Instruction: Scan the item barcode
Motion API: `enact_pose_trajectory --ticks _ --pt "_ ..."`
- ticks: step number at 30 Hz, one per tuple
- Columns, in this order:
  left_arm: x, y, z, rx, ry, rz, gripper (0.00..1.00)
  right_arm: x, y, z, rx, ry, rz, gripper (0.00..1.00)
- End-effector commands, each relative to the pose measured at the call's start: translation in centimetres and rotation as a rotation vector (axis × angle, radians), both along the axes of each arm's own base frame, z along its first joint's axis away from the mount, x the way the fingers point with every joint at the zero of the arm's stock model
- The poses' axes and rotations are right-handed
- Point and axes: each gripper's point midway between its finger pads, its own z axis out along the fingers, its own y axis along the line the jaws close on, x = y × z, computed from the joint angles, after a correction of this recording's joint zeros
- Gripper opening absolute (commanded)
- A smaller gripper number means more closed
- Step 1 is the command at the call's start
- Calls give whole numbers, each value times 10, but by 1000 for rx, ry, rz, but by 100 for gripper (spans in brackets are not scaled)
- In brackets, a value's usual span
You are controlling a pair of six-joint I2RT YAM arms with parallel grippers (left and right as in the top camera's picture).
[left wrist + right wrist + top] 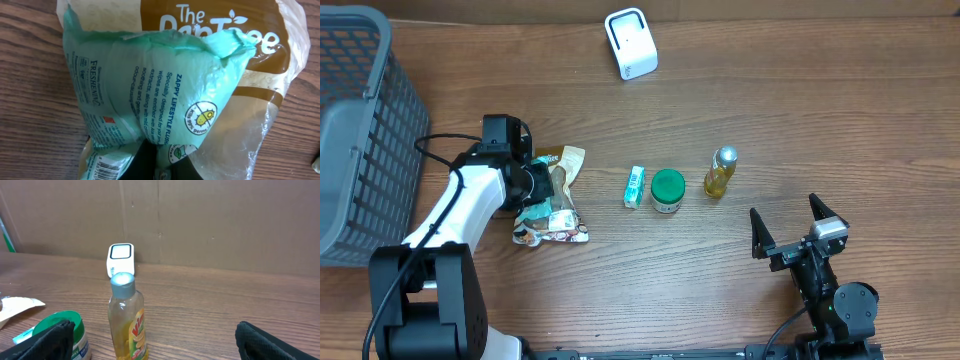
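A crumpled mint-green wipes packet (552, 215) lies at the table's left, partly over a brown and clear pouch (567, 160). My left gripper (542, 185) is shut on a fold of the packet. The left wrist view shows the packet (150, 80) in the middle of the frame, the dark fingers (150, 162) pinching its lower edge, and a barcode (107, 167) at the bottom left. A white scanner (631, 43) stands at the table's back. My right gripper (798, 226) is open near the front right, holding nothing.
A grey basket (360, 130) sits at the far left. In a row mid-table stand a small green box (635, 186), a green-lidded jar (667, 190) and a yellow bottle (721, 172). The right wrist view shows the bottle (127, 322) before the scanner (120, 259).
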Motion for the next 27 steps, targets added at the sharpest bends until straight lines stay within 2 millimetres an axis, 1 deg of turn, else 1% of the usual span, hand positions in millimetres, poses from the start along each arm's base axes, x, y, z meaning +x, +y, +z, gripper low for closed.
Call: enact_pose_trajectory --ticks 1,3,4,5,7,9,11,15,18,21,23,24,25,26,27 --pt "4 6 3 42 27 -15 4 0 1 -3 0 0 6 100" --pt "22 5 44 32 -35 10 4 0 1 -3 1 -1 6 100" --pt "26 5 55 29 -52 17 4 0 1 -3 0 0 6 100" --pt "31 4 74 16 -69 36 4 0 1 -3 1 -1 6 100" --pt "34 -4 84 -23 -73 31 4 0 1 -3 0 0 6 100" --pt "33 -20 88 -89 -69 4 4 0 1 -3 0 0 6 100" --pt "30 -31 86 -118 -58 -10 4 0 1 -3 0 0 6 100" --pt "24 -50 80 -114 -33 -11 4 0 1 -3 0 0 6 100" --pt "18 -56 74 -52 -19 3 4 0 1 -3 0 0 6 100" --pt "12 -58 66 18 -7 9 4 0 1 -3 0 0 6 100" --pt "7 -57 56 66 5 16 4 0 1 -3 0 0 6 100" --pt "3 -56 48 86 16 21 4 0 1 -3 0 0 6 100" --pt "0 -57 37 93 29 18 4 0 1 -3 0 0 6 100" --pt "-1 -57 30 92 36 17 4 0 1 -3 0 0 6 100" --pt "-4 -56 14 97 57 17 4 0 1 -3 0 0 6 100"
